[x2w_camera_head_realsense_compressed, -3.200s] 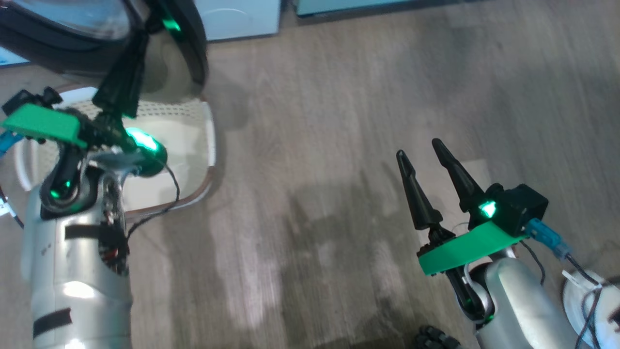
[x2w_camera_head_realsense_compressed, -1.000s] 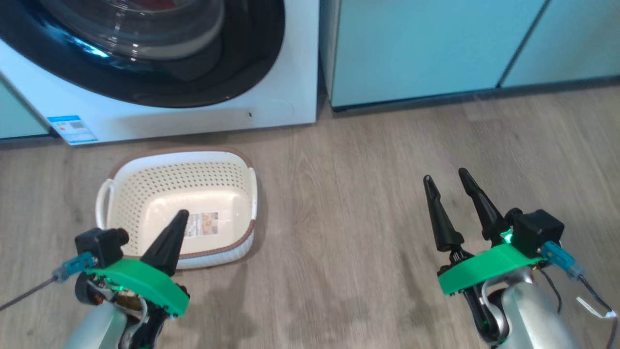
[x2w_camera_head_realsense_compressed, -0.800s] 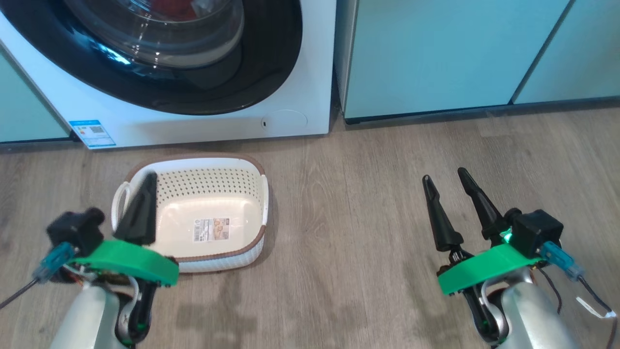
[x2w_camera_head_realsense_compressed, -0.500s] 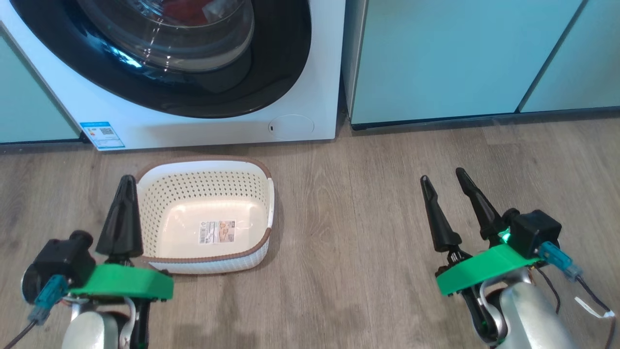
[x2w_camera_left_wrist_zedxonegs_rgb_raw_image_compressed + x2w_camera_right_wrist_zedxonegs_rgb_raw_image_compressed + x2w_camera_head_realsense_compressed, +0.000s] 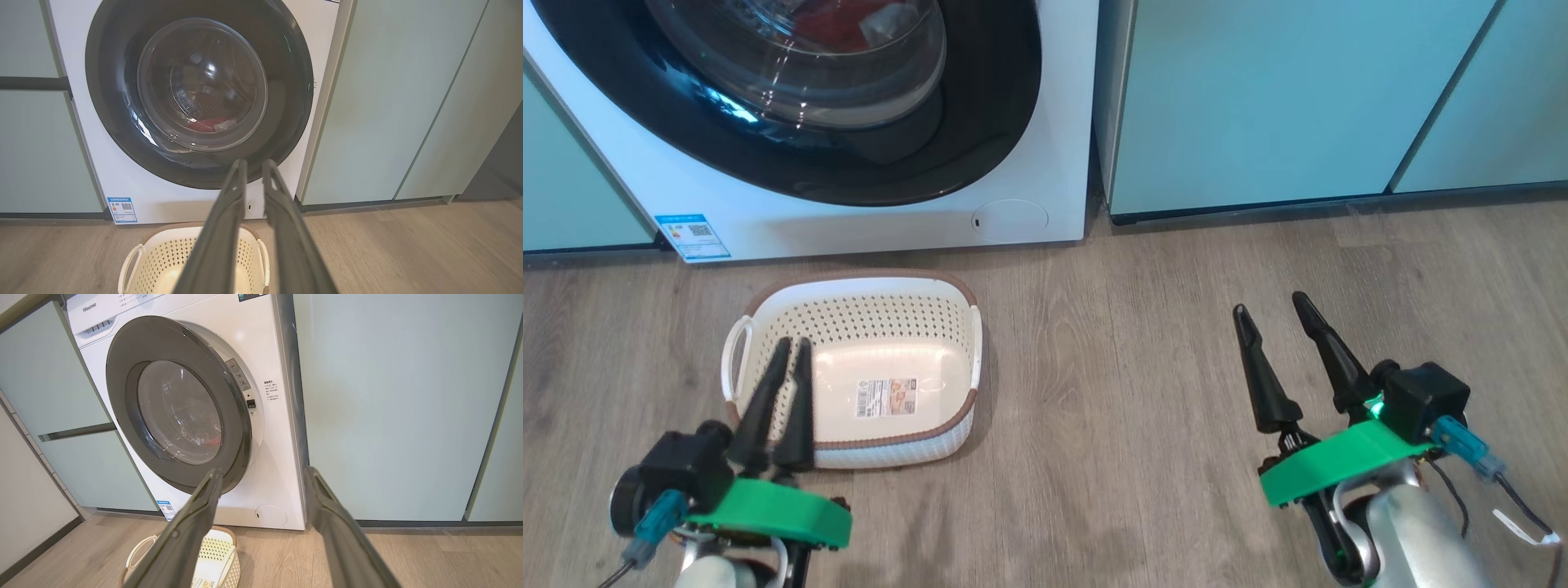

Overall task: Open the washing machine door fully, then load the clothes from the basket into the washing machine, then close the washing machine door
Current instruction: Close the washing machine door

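Door (image 5: pixel 200 85) sits against the washer (image 5: pixel 278 457), but its right edge looks slightly proud, maybe unlatched. Clothes (image 5: pixel 206 122) are inside the drum, behind the glass. Door is ahead of and above both grippers. Left gripper (image 5: pixel 795 343) is nearer, fingers together, empty. Right gripper (image 5: pixel 1269 305) is spread, empty. Basket (image 5: pixel 849 310) is on the floor below the door, with only its sticker inside.

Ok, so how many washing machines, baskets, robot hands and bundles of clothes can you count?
Washing machine: 1
Basket: 1, no clothes in it
Robot hands: 2, the left hand shut, the right hand open
Bundle of clothes: 1, red and white
Total: 5
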